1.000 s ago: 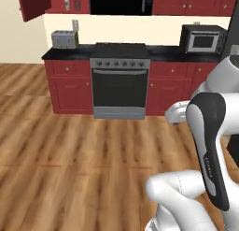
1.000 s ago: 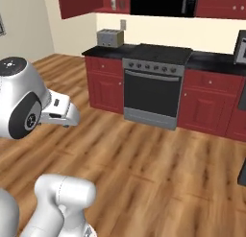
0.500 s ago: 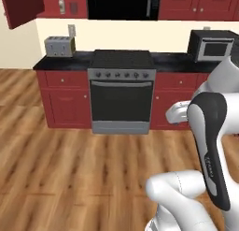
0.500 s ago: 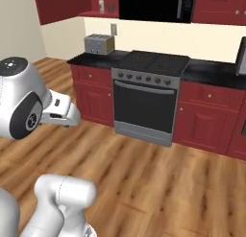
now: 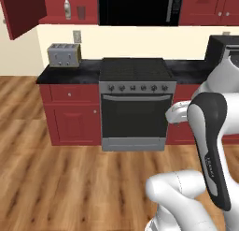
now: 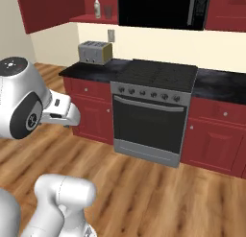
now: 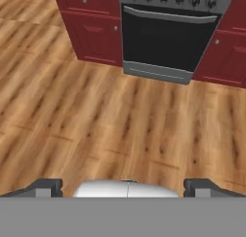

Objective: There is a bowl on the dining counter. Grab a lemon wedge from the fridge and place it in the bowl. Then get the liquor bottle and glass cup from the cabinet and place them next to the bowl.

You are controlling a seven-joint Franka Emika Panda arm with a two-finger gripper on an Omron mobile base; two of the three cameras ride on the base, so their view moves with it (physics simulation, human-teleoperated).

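The floor (image 7: 96,111) of wood planks spreads before the oven (image 5: 135,111), which stands between red base units (image 5: 72,118) under a black counter (image 5: 70,71); above the oven hangs a dark microwave (image 5: 137,8), and up to its left the cabinet (image 5: 56,8) stands open, its door (image 5: 21,12) swung out.

The toaster (image 5: 64,54) sits on the counter left of the oven; in the cabinet the bottle (image 5: 67,6) stands upright with the cup (image 5: 81,12) just beside it, on the oven's side.

The gripper (image 7: 122,185) hangs over the floor in front of the oven, its fingertips (image 7: 45,187) spread wide and empty.
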